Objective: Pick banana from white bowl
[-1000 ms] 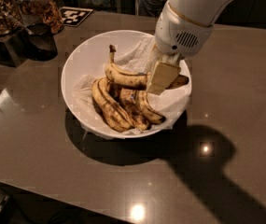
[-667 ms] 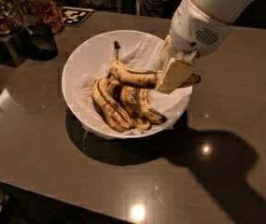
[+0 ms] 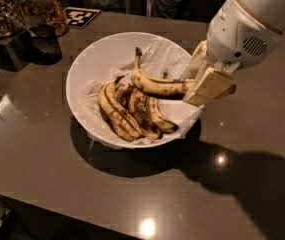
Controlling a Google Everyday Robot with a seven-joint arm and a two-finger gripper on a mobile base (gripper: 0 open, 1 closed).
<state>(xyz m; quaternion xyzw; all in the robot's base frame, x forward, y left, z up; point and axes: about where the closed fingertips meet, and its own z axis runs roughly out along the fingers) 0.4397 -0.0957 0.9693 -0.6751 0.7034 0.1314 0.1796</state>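
Since a second ago my cream two-finger gripper point(image 3: 209, 86) has swung right, clamped on the long freckled yellow banana point(image 3: 157, 85) near its tip, over the wide white paper-lined bowl point(image 3: 82, 64); probably soft, so squeeze gently

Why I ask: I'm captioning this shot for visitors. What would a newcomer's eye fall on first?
The big white robot arm reaching in from the upper right stands out first, its gripper shut on the right end of a long yellow banana. Next is the wide white bowl at the centre of the brown table. It is lined with paper and has darker, shorter bananas heaped in its front half.
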